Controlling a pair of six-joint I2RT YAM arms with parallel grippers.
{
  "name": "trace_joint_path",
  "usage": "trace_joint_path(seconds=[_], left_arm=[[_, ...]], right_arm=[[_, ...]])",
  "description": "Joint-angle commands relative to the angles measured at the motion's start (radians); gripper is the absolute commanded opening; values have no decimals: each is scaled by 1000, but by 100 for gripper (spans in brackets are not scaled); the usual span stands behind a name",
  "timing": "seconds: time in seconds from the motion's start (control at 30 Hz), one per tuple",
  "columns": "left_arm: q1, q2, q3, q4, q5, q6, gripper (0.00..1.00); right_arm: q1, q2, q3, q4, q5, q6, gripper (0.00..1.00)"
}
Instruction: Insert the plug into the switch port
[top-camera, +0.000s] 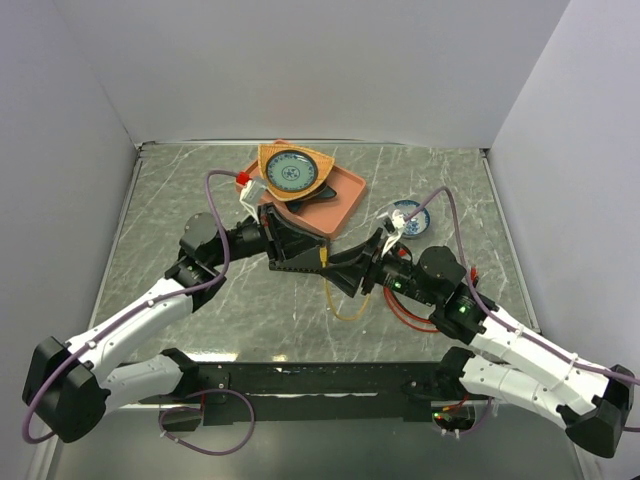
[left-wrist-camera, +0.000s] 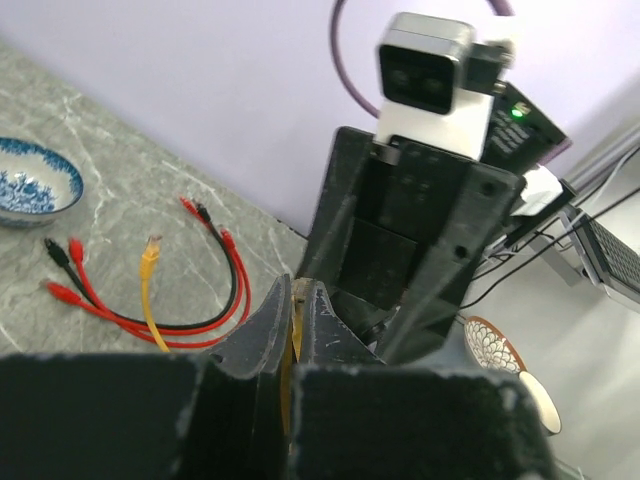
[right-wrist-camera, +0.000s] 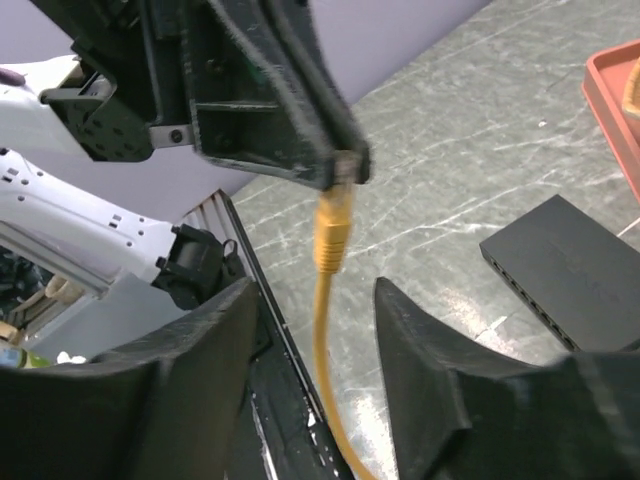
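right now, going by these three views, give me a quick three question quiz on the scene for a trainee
1. True or false: the yellow plug is already seated in a port of the black switch.
2. Which gripper pinches the plug? A) left gripper B) right gripper C) neither
3. Fill in: the right gripper's jaws stand ____, with the yellow cable hanging between them.

Key:
1. False. The plug is held in the air, apart from the switch on the table.
2. A
3. open
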Motion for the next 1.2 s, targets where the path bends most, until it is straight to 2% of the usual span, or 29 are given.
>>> trace_joint_path(seconds=[0.0, 0.17, 0.23, 0.27, 0.33, 0.43, 0.53, 0.63, 0.67, 0.73, 0.77, 0.87, 0.97, 1.17], left_arm=[[-4, -42, -10, 89, 39, -4, 1], [-4, -39, -16, 112, 50, -17, 1], [-4, -32, -11, 101, 55, -16, 1], [-4, -30, -7, 99, 55, -14, 1], [-4, -29, -8, 99, 52, -14, 1], [-4, -33, -8, 89, 38, -4, 2], [-4, -45, -5, 57, 18, 13, 10], [-4, -67, -8, 29, -9, 30, 28], [-4, -75, -8, 18, -37, 36, 41], [-4, -101, -5, -28, -71, 56, 53], [-4, -113, -5, -39, -107, 61, 65], [-4, -153, -7, -100, -174, 75, 79], [-4, -179, 7, -189, -261, 87, 86], [-4, -151, 81, -357, -350, 98, 90]], right_arm=[[-15, 23, -11, 94, -24, 20, 55], [-21, 49, 3, 127, -76, 18, 54], [-23, 54, 8, 133, -101, 23, 36], [-21, 60, 15, 133, -107, 23, 16], [-21, 65, 29, 110, -107, 18, 1], [-21, 63, 44, 73, -98, 6, 0], [-21, 46, 51, 32, -63, -6, 0], [-23, 46, 84, -71, -3, -37, 0], [-21, 49, 109, -98, 19, -45, 0], [-23, 52, 126, -167, 71, -61, 0], [-21, 54, 144, -189, 91, -63, 0], [-20, 60, 169, -255, 167, -75, 0], [-18, 75, 199, -322, 246, -74, 0], [23, 140, 279, -430, 429, -85, 0]])
